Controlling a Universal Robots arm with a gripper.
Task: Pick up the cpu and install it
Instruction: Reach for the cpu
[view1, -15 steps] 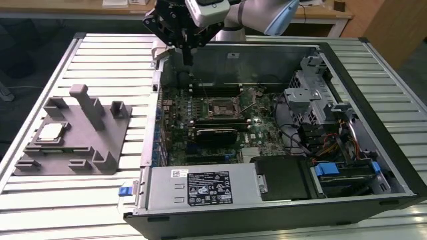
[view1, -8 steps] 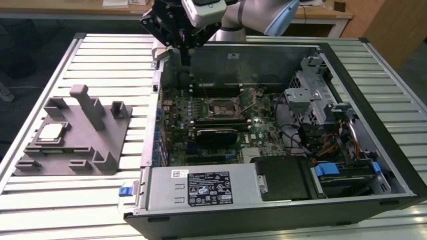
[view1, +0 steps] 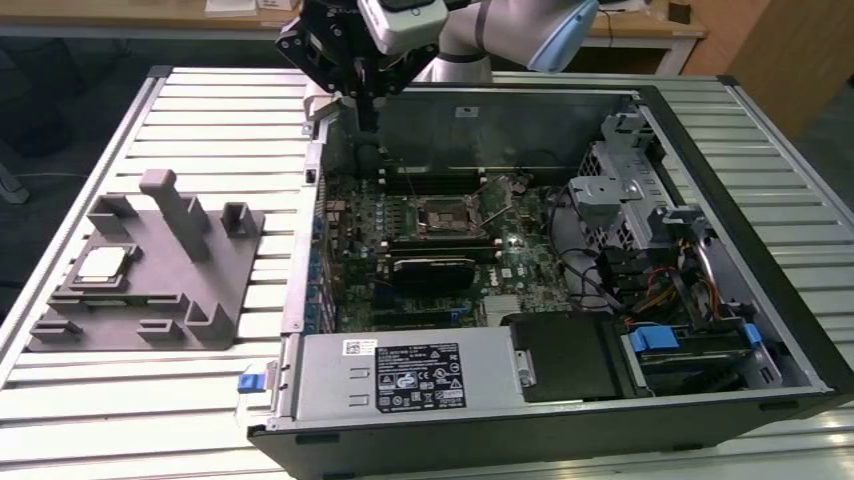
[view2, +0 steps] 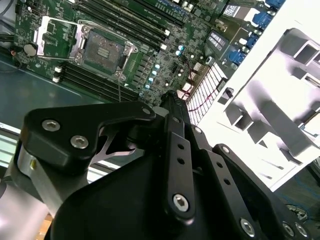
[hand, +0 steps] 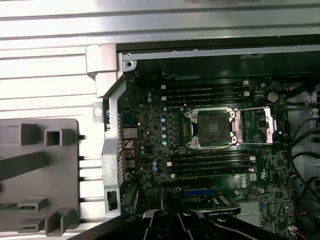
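Observation:
The cpu (view1: 104, 263), a small silver square chip, lies flat on the grey holder block (view1: 200, 290) on the table, at the exterior view's left, outside the computer case. My gripper (view1: 363, 118) hangs above the far left corner of the open case, well away from the cpu. Its black fingers (view2: 172, 117) meet at a narrow tip, shut with nothing between them. On the green motherboard the black socket (view1: 441, 215) (view2: 102, 50) (hand: 214, 127) is empty, and its metal load plate (hand: 265, 125) is flipped open beside it.
The case (view1: 747, 150) lies on its side on a slatted metal table (view1: 200, 100). A grey power supply box (view1: 407, 375) with a black label fills its near side. Drive cages and cables (view1: 641, 220) crowd the exterior view's right. Memory slots (hand: 205, 92) flank the socket.

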